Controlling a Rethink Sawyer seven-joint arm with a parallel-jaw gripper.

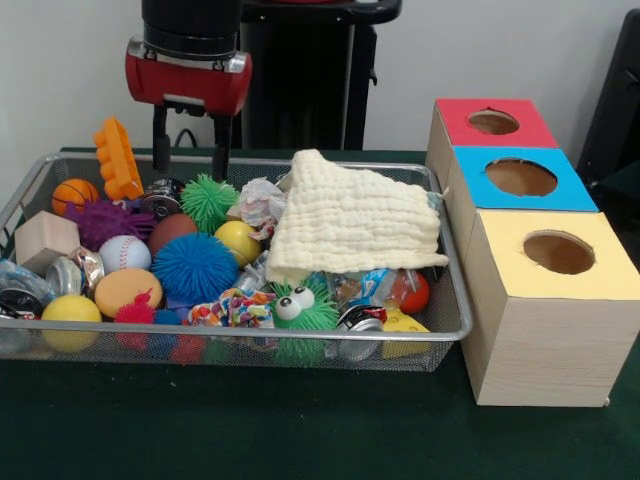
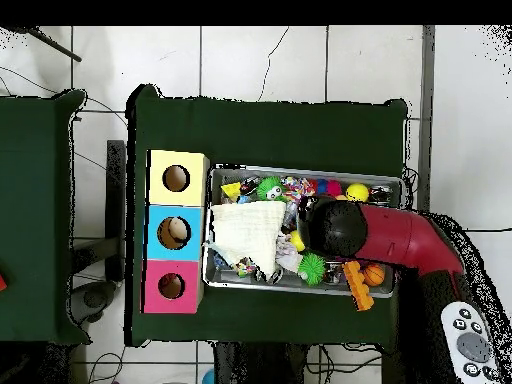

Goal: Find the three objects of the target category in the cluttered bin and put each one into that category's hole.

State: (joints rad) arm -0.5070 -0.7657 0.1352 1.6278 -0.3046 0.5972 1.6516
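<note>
Pincer (image 1: 191,150) spread, empty, above bin (image 1: 30,190); cream cloth (image 1: 350,220) covers toys beside green spiky ball (image 1: 209,199).

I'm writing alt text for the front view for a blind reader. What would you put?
A red and black robot gripper, fingers open, hangs over the far left of a wire mesh bin crammed with balls and spiky toys, with a cream cloth draped on top. Beside the bin stand three wooden boxes with holes, topped red, blue and yellow.
</note>
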